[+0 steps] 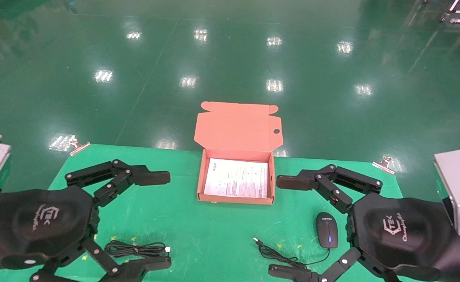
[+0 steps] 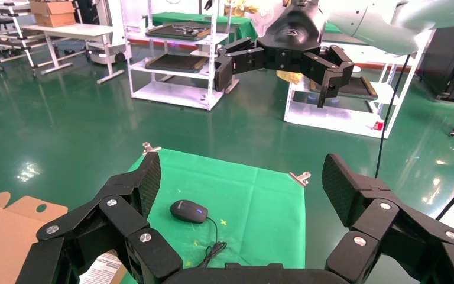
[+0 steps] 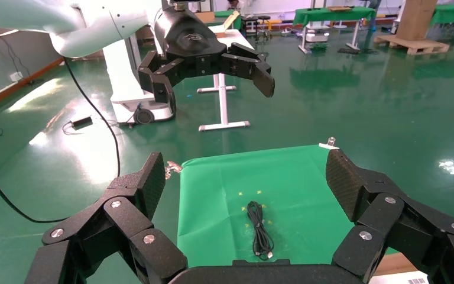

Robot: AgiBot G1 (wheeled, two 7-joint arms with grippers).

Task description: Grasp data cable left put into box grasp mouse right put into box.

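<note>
1. A glossy green floor (image 1: 230, 51) is filling the upper half of the head view, throwing back white lamp glare.
2. A matt green cloth (image 1: 198, 231) is covering the lower half, faintly creased, with shiny metal clips (image 1: 384, 162) gripping its far corners.
3. The box (image 1: 236, 129), at centre, is showing dull orange-brown cardboard; a printed white paper sheet (image 1: 236, 178) is lying inside.
4. The mouse (image 1: 327, 230), lower right, is looking like smooth black plastic.
5. The data cable (image 1: 136, 249), lower left, is showing a matt black sheath and a silvery plug.
6. The left gripper (image 1: 167, 219) and right gripper (image 1: 273, 225) are showing matt black plastic with metal screws.
</note>
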